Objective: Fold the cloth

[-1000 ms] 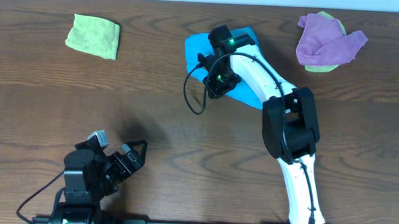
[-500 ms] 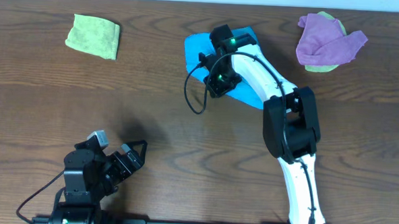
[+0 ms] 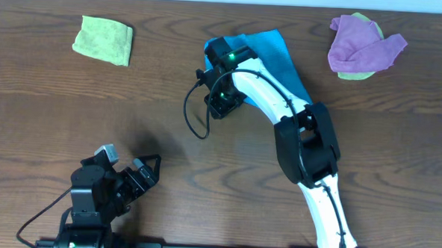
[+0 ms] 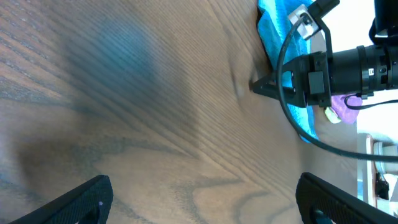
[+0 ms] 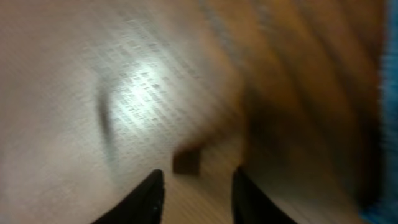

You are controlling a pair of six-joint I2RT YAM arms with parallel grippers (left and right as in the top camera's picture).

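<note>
The sky-blue cloth (image 3: 272, 55) lies folded on the far middle of the table, partly hidden under my right arm. My right gripper (image 3: 216, 109) hangs just off the cloth's near left edge. In the right wrist view its jaws (image 5: 198, 180) stand apart over bare wood with nothing between them, and a strip of the cloth (image 5: 392, 118) shows at the right border. The left wrist view shows the cloth (image 4: 273, 31) far off with the right gripper (image 4: 260, 87) beside it. My left gripper (image 3: 148, 172) rests open at the near left, its fingers (image 4: 81, 199) wide over bare wood.
A light green cloth (image 3: 104, 39) lies at the far left. A purple cloth (image 3: 363, 42) sits bunched on another green cloth (image 3: 358, 73) at the far right. A black cable (image 3: 191, 121) loops off the right wrist.
My right gripper has slid left and nearer, off the cloth, and its jaws have parted. The cloth stays flat on the table. The left arm has not moved.
</note>
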